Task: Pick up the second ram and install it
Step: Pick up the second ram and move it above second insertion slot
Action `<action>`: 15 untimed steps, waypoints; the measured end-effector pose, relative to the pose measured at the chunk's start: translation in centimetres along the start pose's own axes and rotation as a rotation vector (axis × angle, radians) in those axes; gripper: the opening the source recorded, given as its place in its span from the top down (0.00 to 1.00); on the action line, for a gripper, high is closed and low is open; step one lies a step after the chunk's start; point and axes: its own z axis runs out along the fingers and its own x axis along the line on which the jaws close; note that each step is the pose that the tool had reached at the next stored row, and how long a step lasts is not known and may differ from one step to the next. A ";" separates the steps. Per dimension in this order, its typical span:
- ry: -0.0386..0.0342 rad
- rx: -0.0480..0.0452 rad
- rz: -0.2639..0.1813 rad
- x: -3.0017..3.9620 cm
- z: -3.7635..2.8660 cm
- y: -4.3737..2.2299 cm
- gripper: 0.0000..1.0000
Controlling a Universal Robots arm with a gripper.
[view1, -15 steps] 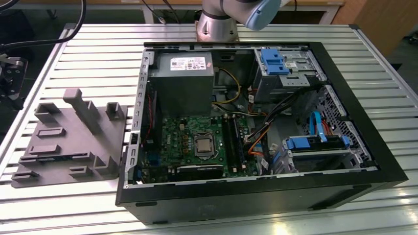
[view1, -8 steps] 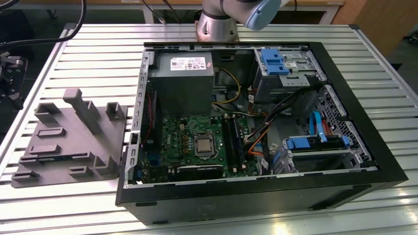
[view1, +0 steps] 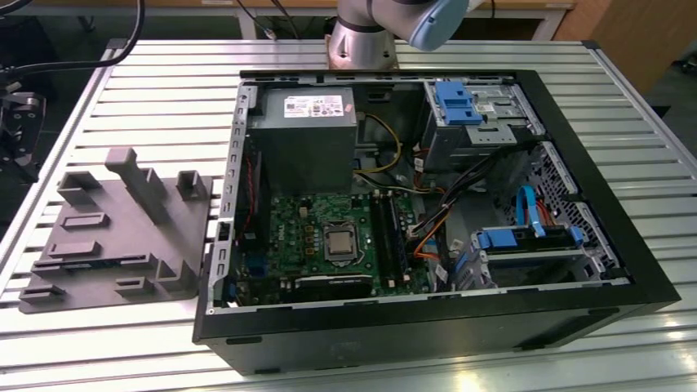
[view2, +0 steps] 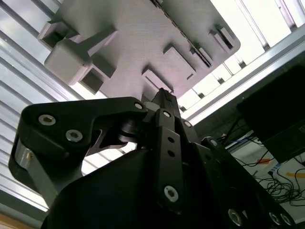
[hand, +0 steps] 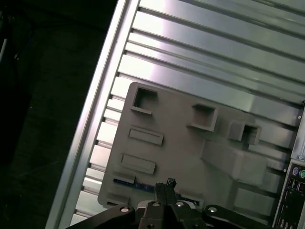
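Gripper (hand: 167,183) fingers pressed together, empty, above grey holder tray (hand: 190,143); second ram (hand: 131,183) lying in tray's edge slot

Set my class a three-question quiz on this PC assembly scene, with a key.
1. True or false: the computer case has its side panel fitted.
2. In both wrist views, the gripper hangs over: A the grey holder tray, B the computer case, C a keyboard?
3. Fill in: the tray lies on the exterior view's ____ of the case.
Key: 1 false; 2 A; 3 left.
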 end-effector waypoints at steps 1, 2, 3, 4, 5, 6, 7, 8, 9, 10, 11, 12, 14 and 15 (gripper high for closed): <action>0.0003 -0.0002 -0.006 0.00 0.00 0.00 0.89; 0.0006 -0.0003 -0.013 0.00 0.00 0.00 0.89; 0.0009 -0.0004 -0.019 0.00 0.00 0.00 0.89; 0.0011 -0.0006 -0.026 0.00 0.00 0.00 0.89; 0.0014 -0.0007 -0.032 0.00 0.00 0.00 0.89; 0.0016 -0.0009 -0.038 0.00 0.01 0.00 0.89; 0.0019 -0.0010 -0.043 0.00 0.00 0.00 0.89; 0.0022 -0.0011 -0.049 0.00 0.00 0.00 0.89; 0.0024 -0.0013 -0.055 0.00 0.01 0.00 0.89; 0.0027 -0.0014 -0.062 0.00 0.01 0.00 0.89; 0.0030 -0.0016 -0.068 0.00 0.01 0.00 0.89; 0.0033 -0.0017 -0.075 0.00 0.01 0.00 0.89; 0.0039 -0.0020 -0.088 0.00 0.01 0.00 0.89; 0.0042 -0.0022 -0.095 0.00 0.01 0.00 0.89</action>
